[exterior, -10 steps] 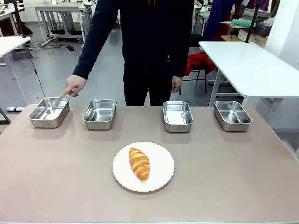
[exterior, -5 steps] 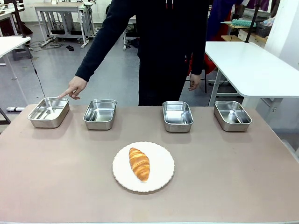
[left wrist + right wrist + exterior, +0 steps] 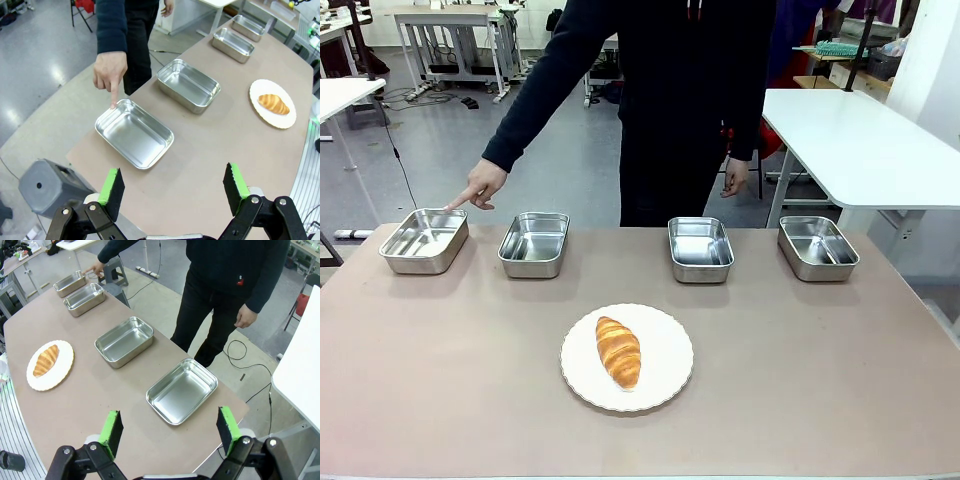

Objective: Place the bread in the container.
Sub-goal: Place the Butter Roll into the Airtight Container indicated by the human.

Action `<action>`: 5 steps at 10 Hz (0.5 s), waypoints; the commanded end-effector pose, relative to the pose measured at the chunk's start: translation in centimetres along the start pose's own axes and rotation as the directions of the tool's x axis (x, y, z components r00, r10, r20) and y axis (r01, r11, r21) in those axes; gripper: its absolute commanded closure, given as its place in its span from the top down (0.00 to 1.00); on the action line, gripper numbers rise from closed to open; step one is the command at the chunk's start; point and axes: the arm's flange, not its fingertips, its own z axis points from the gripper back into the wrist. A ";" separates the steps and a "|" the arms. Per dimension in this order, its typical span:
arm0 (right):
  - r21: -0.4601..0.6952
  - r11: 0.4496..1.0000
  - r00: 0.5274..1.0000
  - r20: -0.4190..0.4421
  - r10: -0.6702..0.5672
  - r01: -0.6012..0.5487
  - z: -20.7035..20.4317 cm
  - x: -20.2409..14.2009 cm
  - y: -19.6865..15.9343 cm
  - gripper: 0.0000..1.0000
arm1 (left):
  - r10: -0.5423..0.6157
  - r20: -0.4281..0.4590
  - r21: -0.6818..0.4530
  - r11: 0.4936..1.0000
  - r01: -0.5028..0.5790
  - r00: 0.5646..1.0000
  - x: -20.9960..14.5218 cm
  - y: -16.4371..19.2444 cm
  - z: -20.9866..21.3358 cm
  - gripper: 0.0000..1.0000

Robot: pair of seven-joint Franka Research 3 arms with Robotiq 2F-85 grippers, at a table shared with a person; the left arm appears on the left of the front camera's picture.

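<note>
The bread (image 3: 618, 351), a golden-brown croissant, lies on a white scalloped plate (image 3: 665, 378) at the table's middle front; it also shows as the bread (image 3: 273, 103) and the bread (image 3: 45, 360) in the wrist views. A person's hand (image 3: 477, 186) points a finger at the far-left container (image 3: 424, 240), the container (image 3: 134, 140) just below the fingertip in the left wrist view. My left gripper (image 3: 174, 192) hovers open above the table's corner near that pan. My right gripper (image 3: 169, 432) hangs open above the table's other end, near the far-right pan (image 3: 182, 390).
Three more steel pans like it stand in the back row: one (image 3: 534, 243) beside the pointed pan, one (image 3: 700, 249) right of centre, one (image 3: 817, 247) at far right. The person stands behind the table's far edge. A white table (image 3: 860, 140) stands at back right.
The person's body has shifted to the right behind the table while the pointing hand stays at the far-left pan. The bread and pans have not moved.
</note>
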 end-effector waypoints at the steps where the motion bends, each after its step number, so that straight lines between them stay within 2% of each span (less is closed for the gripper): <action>1: -0.001 1.000 1.000 0.002 0.001 -0.001 0.0 0.1 0.0 0.98 | -0.006 0.002 0.000 1.000 0.006 1.000 0.0 -0.1 0.2 1.00; 3: -0.001 1.000 1.000 0.002 0.001 -0.001 0.0 0.1 0.0 0.98 | 0.000 0.000 0.000 1.000 0.000 1.000 0.0 0.0 0.0 1.00; 5: -0.001 1.000 1.000 0.002 0.001 -0.001 0.0 0.1 0.0 0.98 | 0.003 -0.057 0.048 0.999 -0.001 0.998 3.8 -2.0 -1.1 1.00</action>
